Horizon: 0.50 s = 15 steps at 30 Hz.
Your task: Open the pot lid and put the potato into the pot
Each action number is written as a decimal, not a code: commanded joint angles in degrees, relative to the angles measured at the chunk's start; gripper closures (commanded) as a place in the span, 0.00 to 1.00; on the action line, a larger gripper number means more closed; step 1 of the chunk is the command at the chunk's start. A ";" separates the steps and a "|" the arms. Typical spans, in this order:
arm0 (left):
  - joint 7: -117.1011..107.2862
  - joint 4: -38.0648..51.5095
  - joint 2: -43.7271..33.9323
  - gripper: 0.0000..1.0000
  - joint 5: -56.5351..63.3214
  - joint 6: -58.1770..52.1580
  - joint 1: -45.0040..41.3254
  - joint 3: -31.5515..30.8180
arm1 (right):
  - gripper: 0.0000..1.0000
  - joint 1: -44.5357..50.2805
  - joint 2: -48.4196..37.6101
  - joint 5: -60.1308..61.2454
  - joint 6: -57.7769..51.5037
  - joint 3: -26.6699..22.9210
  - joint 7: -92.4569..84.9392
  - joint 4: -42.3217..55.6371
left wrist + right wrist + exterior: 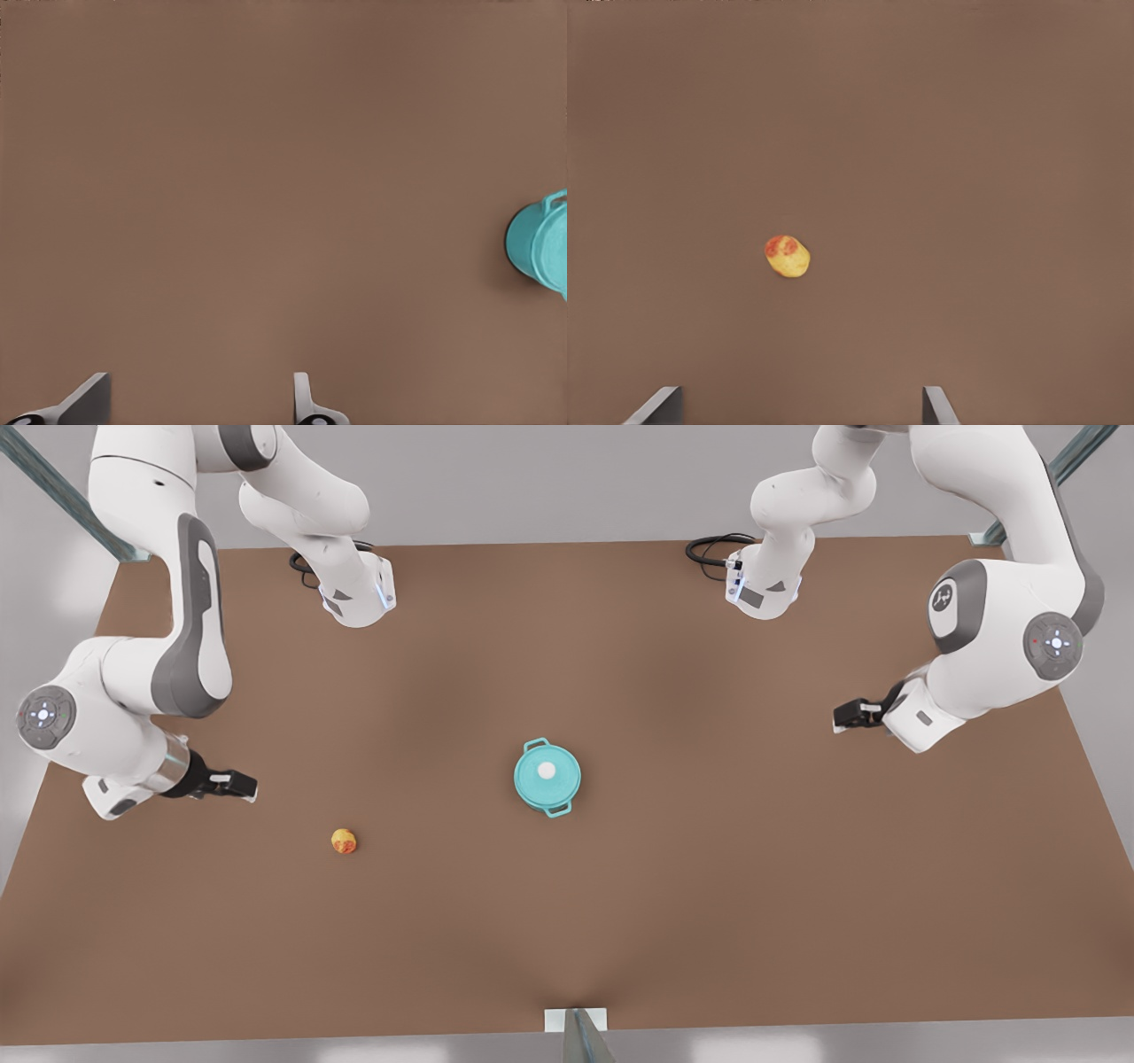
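Note:
The teal pot [557, 808] stands mid-table with the pot lid [537, 784] resting on it, white knob at the centre. Its wall also shows at the edge of the left wrist view, pot [524, 244]. The potato [344, 841], a small yellow lump with orange-red patches, lies on the table toward the front view's left. My right gripper [237, 785] hovers open a short way from it, and the potato [788, 256] lies ahead of that gripper [802, 403]. My left gripper [852, 715], on the front view's right, is open [199, 398] and well away from the pot.
The brown table [709, 886] is bare around the pot and the potato. Both arm bases [354, 593] [762, 584] with black cables stand at the far edge. A metal post [580, 1036] rises at the middle of the near edge.

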 commanded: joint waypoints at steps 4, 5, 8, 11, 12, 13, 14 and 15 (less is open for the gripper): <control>-3.28 1.28 0.78 0.00 -2.77 -2.27 -1.65 -1.34 | 0.00 3.90 0.59 -5.58 1.20 -0.20 -6.03 0.99; -8.03 1.80 0.60 0.00 -1.82 -2.10 -1.91 -6.35 | 0.00 4.34 1.12 -5.14 1.02 -0.20 -12.46 1.08; -27.00 3.03 6.05 0.00 3.55 6.69 -16.75 -9.17 | 0.00 9.17 2.96 -5.49 0.32 0.50 -15.28 1.43; -50.65 10.84 16.24 0.00 7.15 10.21 -30.55 -9.17 | 0.00 10.93 7.35 -4.96 5.06 0.85 -17.21 1.08; -54.61 13.40 19.85 0.00 11.27 11.00 -35.21 -9.17 | 0.00 11.63 7.97 -4.96 7.09 0.94 -17.21 0.29; -61.54 14.28 22.48 0.00 15.23 14.42 -38.12 -9.17 | 0.00 11.90 7.97 -5.23 10.07 0.94 -17.21 -1.46; -65.33 15.16 24.68 0.00 16.38 16.53 -40.14 -9.16 | 0.00 11.90 7.97 -5.31 13.24 0.94 -17.21 -3.22; -67.71 16.39 27.23 0.00 16.56 18.90 -41.28 -9.08 | 0.00 11.72 8.06 -5.31 16.22 0.94 -17.21 -5.42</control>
